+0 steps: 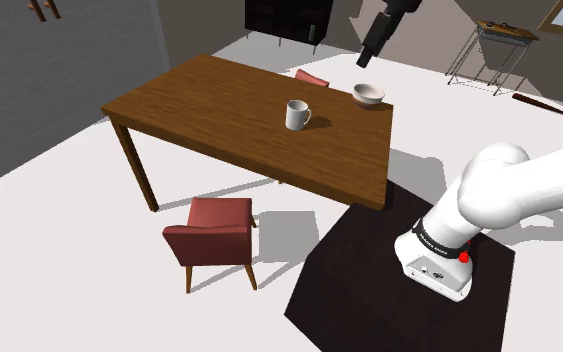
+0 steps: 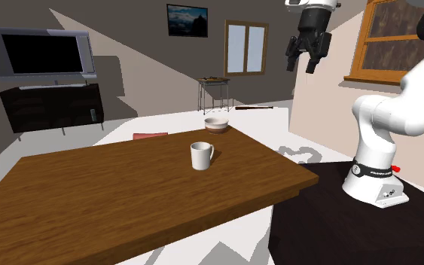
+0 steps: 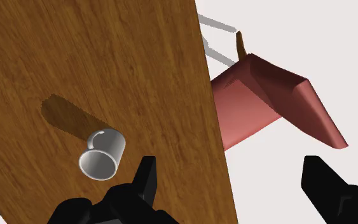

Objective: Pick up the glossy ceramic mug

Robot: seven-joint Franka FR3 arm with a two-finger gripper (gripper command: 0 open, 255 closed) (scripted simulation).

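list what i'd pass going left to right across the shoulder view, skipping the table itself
red armchair → mug → bowl → robot base

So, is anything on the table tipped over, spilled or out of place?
Nothing stands out. The mug and the bowl both stand upright on the wooden table, apart from each other, with no spill visible. The open gripper hangs high above.
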